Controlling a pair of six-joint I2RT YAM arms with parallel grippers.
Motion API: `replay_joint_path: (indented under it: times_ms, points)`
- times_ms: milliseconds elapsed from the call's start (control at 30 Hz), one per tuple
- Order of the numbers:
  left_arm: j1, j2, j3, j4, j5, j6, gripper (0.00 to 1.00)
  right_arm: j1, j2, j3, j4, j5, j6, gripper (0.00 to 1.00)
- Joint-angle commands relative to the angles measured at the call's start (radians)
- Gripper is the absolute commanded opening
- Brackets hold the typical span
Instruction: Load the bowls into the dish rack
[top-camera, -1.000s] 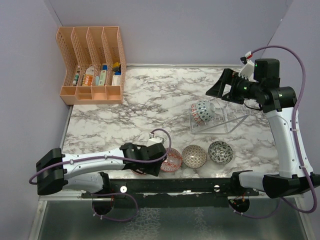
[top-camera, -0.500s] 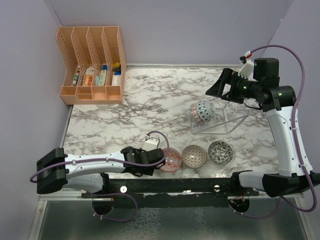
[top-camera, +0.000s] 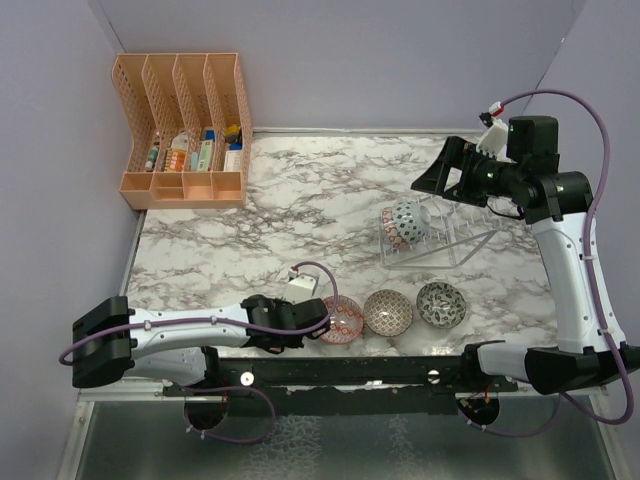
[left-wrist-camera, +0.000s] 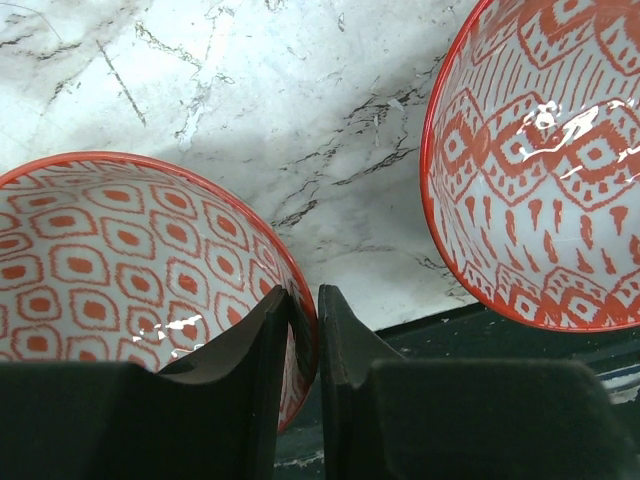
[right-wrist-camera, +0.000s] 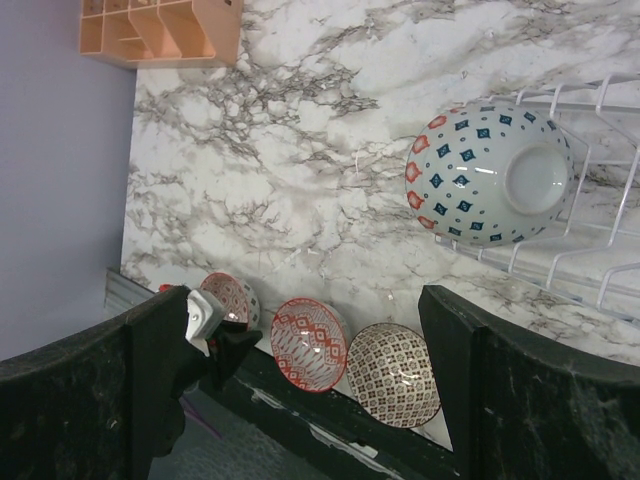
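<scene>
**Change noted:** within the last second the left end effector (left-wrist-camera: 304, 318) has settled at the near edge of the white marble counter (top-camera: 300, 210) and drawn its fingers in. They now pinch the rim of a red-and-white patterned ceramic bowl (left-wrist-camera: 110, 235), one finger inside and one outside.

**Judgement:** the grasp is made; the lift and carry to the clear wire dish rack (top-camera: 465, 238) are outstanding.

The right end effector (top-camera: 438, 175) is unmoved, spread wide and empty above the rack. One blue-patterned white bowl (right-wrist-camera: 485, 170) lies tipped on its side there between the prongs.

**Views:**
- Overhead, the left arm hides the pinched bowl.
- The right wrist view shows it on the counter beside a second red bowl (right-wrist-camera: 308, 357) and a brown lattice bowl (right-wrist-camera: 392, 373).
- Only the overhead view shows the dark grey-green bowl (top-camera: 441, 303).

Five bowls accounted for.
</scene>
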Motion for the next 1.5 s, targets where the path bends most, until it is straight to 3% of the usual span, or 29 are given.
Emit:
replay_joint_path:
  times_ms: [0, 200, 333, 433, 667, 900, 1067, 1267, 1467]
  points:
    - [-0.006, -0.006, 0.067, -0.118, -0.053, -0.010, 0.00, -0.005, -0.015, 0.038, 0.026, -0.013, 0.004, 0.98]
    - [0.018, 0.008, 0.355, -0.210, -0.175, 0.076, 0.00, -0.005, 0.012, 0.105, 0.029, -0.041, 0.009, 0.96]
    - [0.067, 0.042, 0.514, -0.169, -0.171, 0.156, 0.00, -0.005, 0.033, 0.176, 0.019, -0.035, 0.006, 0.96]
    - [0.106, 0.055, 0.552, -0.129, -0.149, 0.186, 0.00, -0.005, 0.038, 0.213, 0.015, -0.027, 0.005, 0.96]
    - [0.250, 0.063, 0.595, 0.121, 0.025, 0.244, 0.00, -0.005, 0.026, 0.223, 0.047, 0.006, 0.029, 0.96]
    - [0.349, 0.125, 0.701, 0.372, 0.192, 0.241, 0.00, -0.005, 0.099, 0.387, 0.042, -0.020, 0.048, 0.96]
    - [0.408, 0.180, 0.734, 0.596, 0.356, 0.125, 0.00, -0.005, 0.131, 0.466, 0.069, -0.023, 0.077, 0.97]
    - [0.478, 0.247, 0.616, 1.021, 0.534, -0.156, 0.00, -0.006, 0.167, 0.530, 0.152, -0.072, 0.161, 0.99]
    - [0.500, 0.355, 0.561, 1.312, 0.589, -0.385, 0.00, -0.015, 0.180, 0.537, 0.216, -0.115, 0.193, 0.99]
